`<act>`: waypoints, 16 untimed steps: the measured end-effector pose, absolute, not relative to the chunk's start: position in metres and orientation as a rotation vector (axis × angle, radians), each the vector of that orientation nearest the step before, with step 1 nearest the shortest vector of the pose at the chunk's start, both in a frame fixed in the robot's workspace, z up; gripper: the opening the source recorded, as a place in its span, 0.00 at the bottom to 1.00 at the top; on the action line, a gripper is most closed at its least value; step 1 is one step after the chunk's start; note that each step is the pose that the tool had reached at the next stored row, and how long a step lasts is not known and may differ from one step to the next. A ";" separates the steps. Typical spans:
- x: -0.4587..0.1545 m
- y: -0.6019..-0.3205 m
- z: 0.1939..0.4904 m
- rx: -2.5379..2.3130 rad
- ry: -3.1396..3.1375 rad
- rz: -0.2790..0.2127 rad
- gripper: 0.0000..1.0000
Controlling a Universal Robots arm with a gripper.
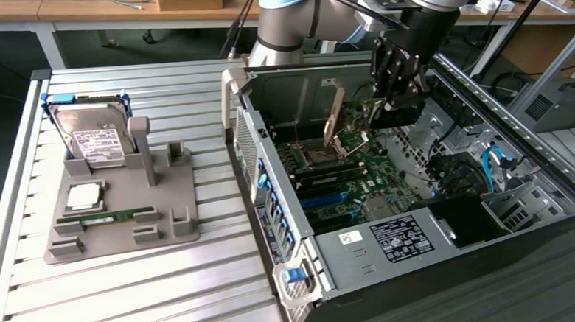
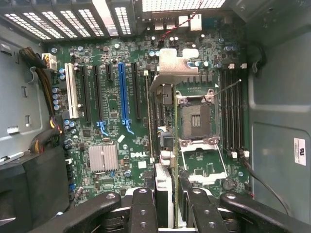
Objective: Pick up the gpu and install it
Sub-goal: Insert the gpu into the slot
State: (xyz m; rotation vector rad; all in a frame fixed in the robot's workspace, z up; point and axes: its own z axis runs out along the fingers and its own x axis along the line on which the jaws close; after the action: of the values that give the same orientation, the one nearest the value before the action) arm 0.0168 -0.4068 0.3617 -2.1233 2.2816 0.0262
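Slatted workbench (image 1: 127, 302), exterior view: inside the computer case (image 1: 294, 94), the gripper (image 1: 388, 110) clenches the gpu (image 1: 341, 114) above the CPU socket (image 1: 319, 157). Wrist view: the gpu hangs edge-on beside that socket, apart from the blue slot (image 2: 121, 92); lowering here could crush socket pins.

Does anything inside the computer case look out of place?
Yes: the gpu, held on edge in the gripper, hangs above the motherboard beside the empty CPU socket, seemingly in no slot.
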 end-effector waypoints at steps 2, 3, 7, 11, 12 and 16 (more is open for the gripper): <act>0.017 -0.407 0.361 -2.123 2.282 0.026 0.30; 0.016 -0.407 0.361 -2.123 2.282 0.026 0.30; 0.016 -0.408 0.359 -2.123 2.282 0.026 0.30; 0.015 -0.409 0.358 -2.123 2.282 0.026 0.30; 0.015 -0.409 0.357 -2.123 2.282 0.026 0.30; 0.015 -0.410 0.356 -2.123 2.282 0.026 0.30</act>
State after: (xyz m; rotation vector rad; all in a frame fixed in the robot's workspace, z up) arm 0.0150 -0.4098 0.3558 -2.1233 2.2816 0.0262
